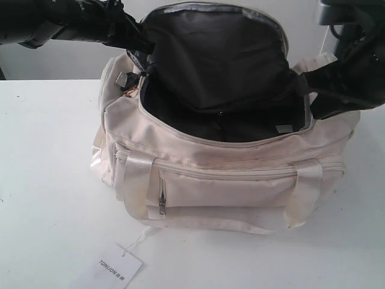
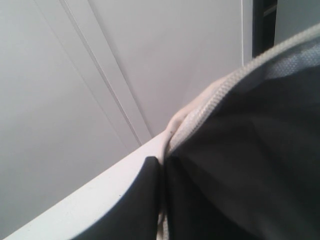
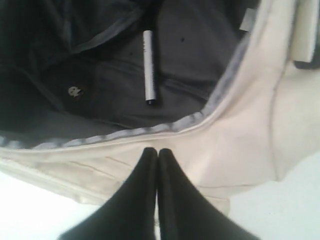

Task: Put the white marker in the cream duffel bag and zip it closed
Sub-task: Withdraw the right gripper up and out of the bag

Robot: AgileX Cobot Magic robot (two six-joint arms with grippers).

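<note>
White surface [image 1: 48,180] carries the open bag [image 1: 228,174]; marker [image 3: 148,65] lies inside, just past the right fingers [image 3: 142,195], which are pressed together and empty. Whether the left fingers [image 2: 132,205] grip the flap [image 1: 210,42] is unclear. Slack lining [image 3: 200,60] may snag the zip [image 3: 150,131].

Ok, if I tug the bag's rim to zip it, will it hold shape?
Probably not: the cream duffel bag is soft, creased fabric, so the rim should follow your tug. Looking near empty, it may also slide on the table.
</note>
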